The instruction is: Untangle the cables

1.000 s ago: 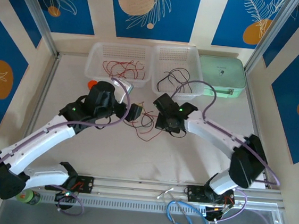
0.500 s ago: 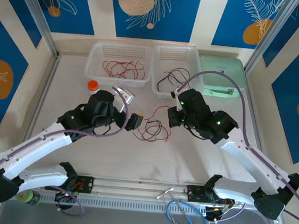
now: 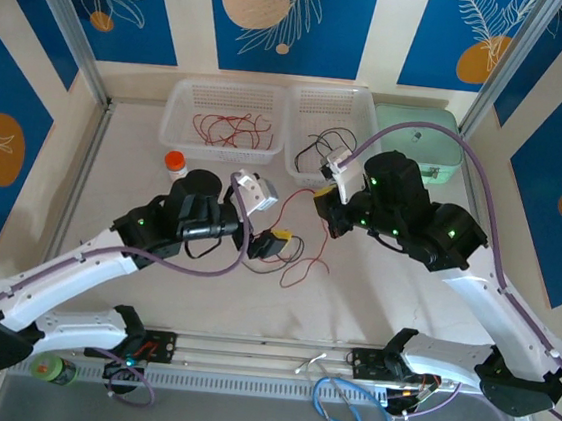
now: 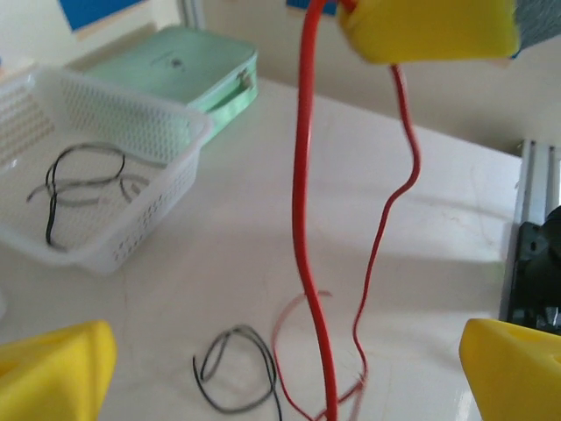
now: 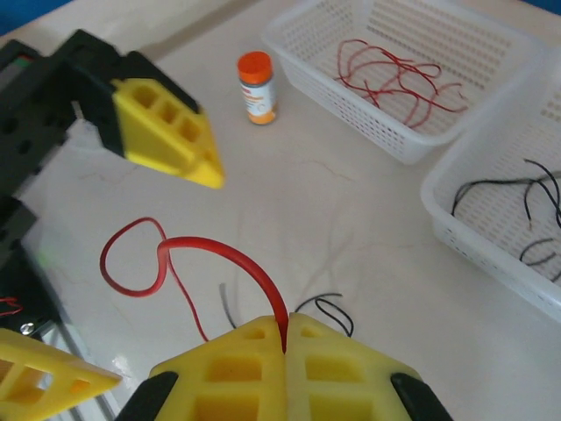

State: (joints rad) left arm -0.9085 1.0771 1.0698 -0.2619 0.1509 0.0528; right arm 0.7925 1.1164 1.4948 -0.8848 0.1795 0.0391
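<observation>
Bright, soft, even light all over, no harsh glare. Top view is sharp, with just faint shadows under the arms (image 3: 85, 260) on the pale table (image 3: 373, 291). Left wrist view: the left gripper's fingertips (image 4: 53, 368) at 7 and 5 o'clock are blurry, the red cable (image 4: 304, 219) crisper, mirrored faintly in the glossy table. Right wrist view goes soft toward 6 o'clock.

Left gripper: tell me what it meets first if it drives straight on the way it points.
Probably the red cable, hanging from the shut right gripper between the open fingers of the left gripper; past it, the table. Depth is unclear.
</observation>
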